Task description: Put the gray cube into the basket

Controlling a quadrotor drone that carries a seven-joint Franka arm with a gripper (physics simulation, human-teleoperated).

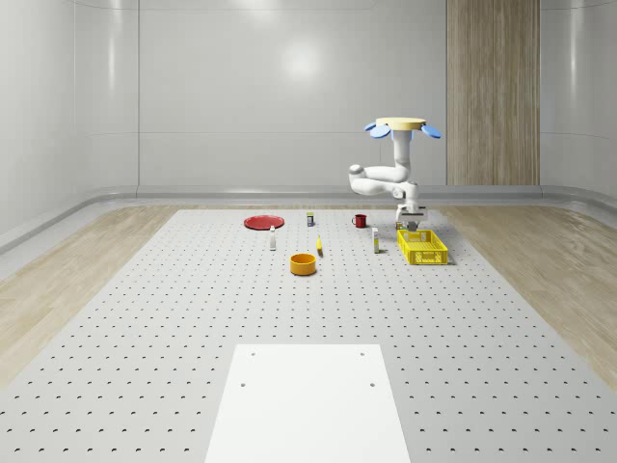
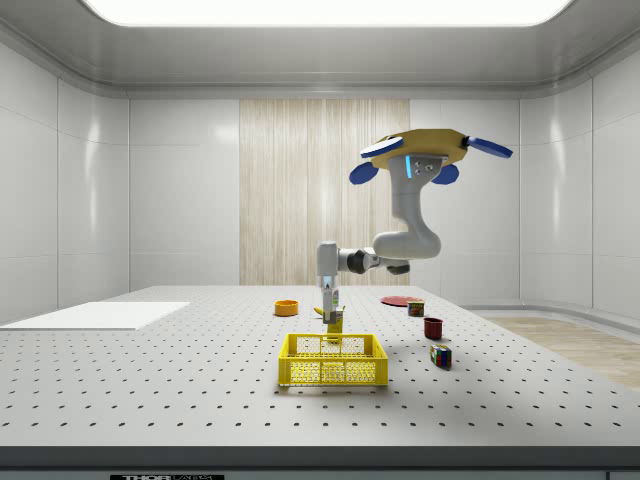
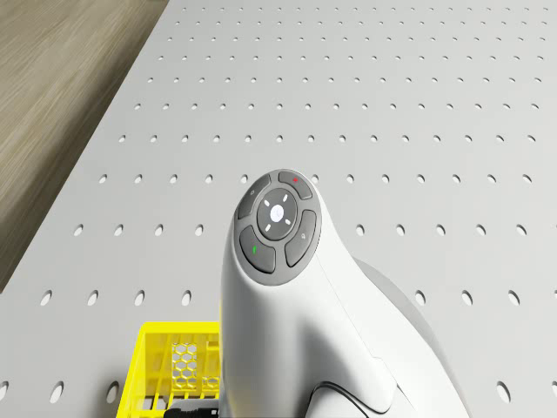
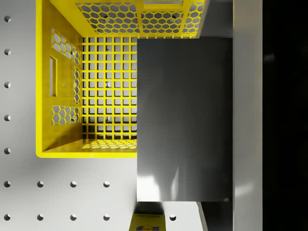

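The drone point(image 1: 403, 125) hovers above the perforated table, just beyond the far end of the yellow basket point(image 1: 424, 258). Its white arm bends down to the gripper point(image 1: 413, 225), which hangs over the basket's far end. In the side view the gripper point(image 2: 333, 318) points straight down, a little above the basket's rim point(image 2: 333, 372). The wrist view looks down past the gray cube point(image 4: 185, 120), held close under the camera with the gripper shut on it. The cube sits partly over the basket's mesh floor point(image 4: 108, 96) and overlaps its near rim.
An orange bowl point(image 1: 303, 263), red plate point(image 1: 262, 222), red mug point(image 1: 360, 220) and small bottles point(image 1: 273, 239) stand to the basket's left in the whole-scene view. A colourful cube point(image 2: 440, 355) lies near the basket. A white sheet point(image 1: 307, 400) covers the table's front.
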